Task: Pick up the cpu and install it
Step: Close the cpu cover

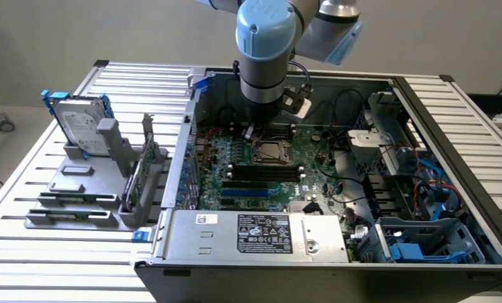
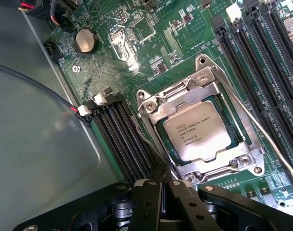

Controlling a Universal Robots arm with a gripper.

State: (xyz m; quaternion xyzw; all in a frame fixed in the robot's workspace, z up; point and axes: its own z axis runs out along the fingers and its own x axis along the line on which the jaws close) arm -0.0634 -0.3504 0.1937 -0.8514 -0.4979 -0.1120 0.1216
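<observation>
A Universal Robots arm (image 1: pixel 268 38) reaches into an open desktop case (image 1: pixel 318 287), its gripper (image 2: pixel 161 190) clenched on nothing, fingertips just beside the processor socket (image 2: pixel 148 103); the cpu (image 2: pixel 200 132) lies flat inside that socket, framed by the metal load plate, at twelve o'clock from the black memory slots (image 1: pixel 266 170) in the exterior view. The risk, as judged here: a thin retention lever (image 2: pixel 261 135) appears to stand free of its catch, so the chip may sit unclamped; a nudge from the closed fingers could skew it on its contacts or scrape the motherboard (image 2: pixel 112 72). The case rests on a slatted aluminium table (image 1: pixel 453 95) before a plain grey wall (image 1: pixel 108 31); a hard drive (image 1: pixel 76 123) stands in a grey rack at nine o'clock.
</observation>
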